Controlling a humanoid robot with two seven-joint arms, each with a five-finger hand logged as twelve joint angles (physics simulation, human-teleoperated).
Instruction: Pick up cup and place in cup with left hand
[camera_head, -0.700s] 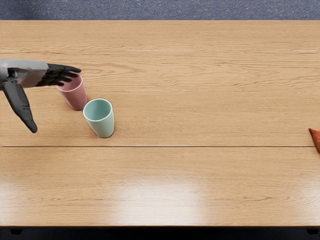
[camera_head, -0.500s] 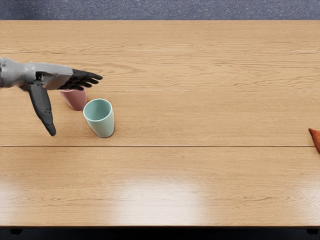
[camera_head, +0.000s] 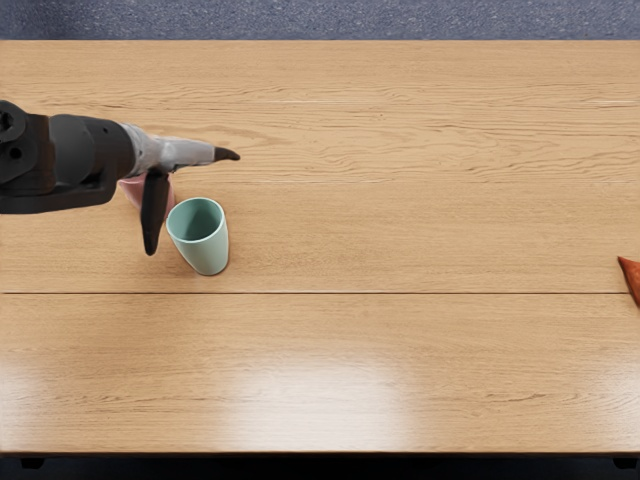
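My left hand (camera_head: 194, 203) reaches in from the picture's left edge, open and empty, thumb pointing down toward the front and the fingers pointing right. Beneath it stands the pink cup (camera_head: 134, 191), its upper part mostly hidden by the hand and thumb. The mint-green cup (camera_head: 207, 250) stands upright just to the front right of the pink one, its opening visible. The thumb tip shows a little left of the green cup's rim.
An orange-brown pointed object (camera_head: 631, 277) is cut off by the right edge of the wooden table view. The table's (camera_head: 400, 380) front edge runs along the bottom of the picture.
My left hand has moved right, over the pink cup, and turned so that its fingers show nearly edge-on; more of the forearm is in view. Both cups stand where they were.
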